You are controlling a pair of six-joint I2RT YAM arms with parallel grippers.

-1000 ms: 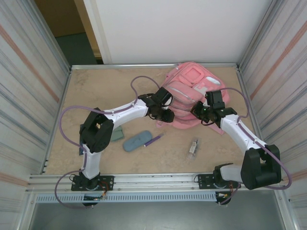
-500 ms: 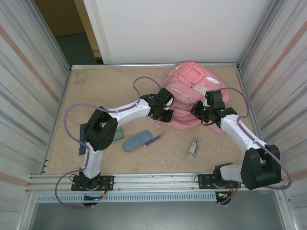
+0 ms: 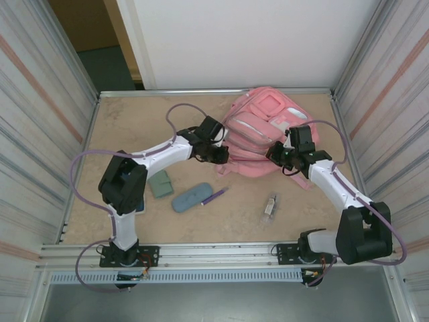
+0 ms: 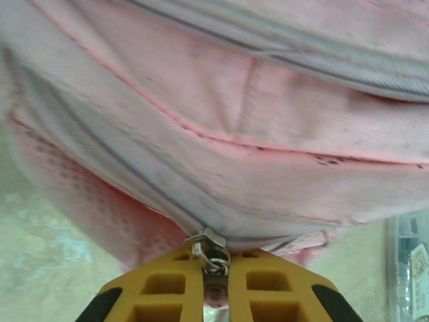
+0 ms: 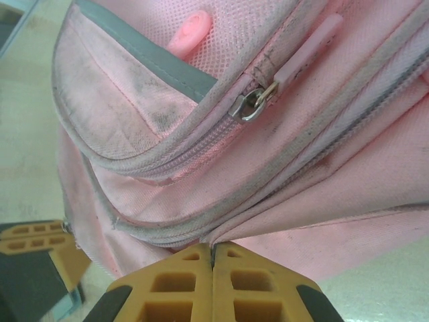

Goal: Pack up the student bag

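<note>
The student bag (image 3: 268, 124) is a large pink backpack lying at the back right of the table. My left gripper (image 3: 218, 155) is at its left edge. In the left wrist view the yellow jaws (image 4: 214, 285) are shut on a metal zipper pull (image 4: 209, 249) at the end of a grey zipper seam of the bag (image 4: 268, 134). My right gripper (image 3: 276, 153) is at the bag's near right side. In the right wrist view it (image 5: 212, 260) is shut on a pinched fold of the bag (image 5: 201, 134) just below a grey zipper line.
A blue-grey oval pouch (image 3: 192, 197) and a purple pen (image 3: 216, 195) lie in front of the bag. A green case (image 3: 161, 183) lies to their left, and a small clear item (image 3: 270, 204) to their right. Metal walls ring the table.
The left gripper has shut on the zipper pull and moved left with it, drawing the bag's left edge along. The left elbow swung left. The right gripper has stayed shut in place.
</note>
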